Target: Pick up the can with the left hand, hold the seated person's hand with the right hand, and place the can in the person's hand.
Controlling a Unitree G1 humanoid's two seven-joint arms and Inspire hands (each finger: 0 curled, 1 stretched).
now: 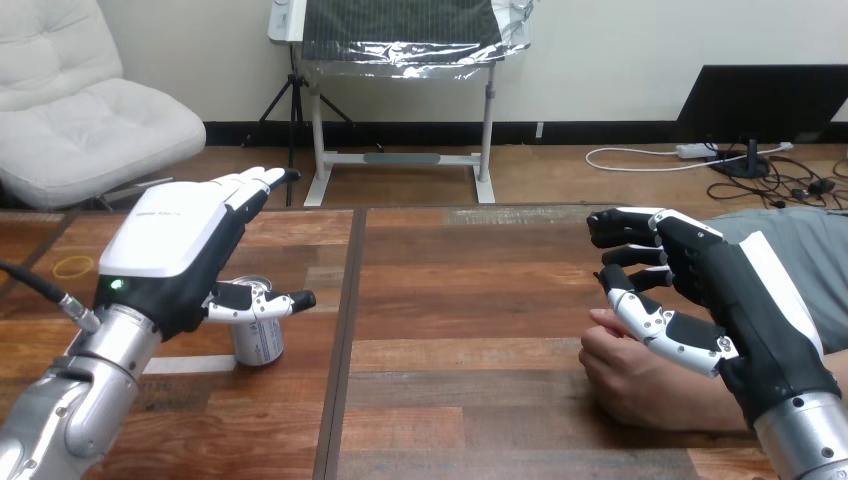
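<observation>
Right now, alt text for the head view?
The robot's left hand, fingers straight, hovers open just over a can standing on the wooden table at left. At right, its right hand is poised with loosely bent fingers above the person's hand, which rests on the table.

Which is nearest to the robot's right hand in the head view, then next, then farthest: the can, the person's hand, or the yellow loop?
1. person's hand, just under the right hand
2. can, left of centre
3. yellow loop, far left
</observation>
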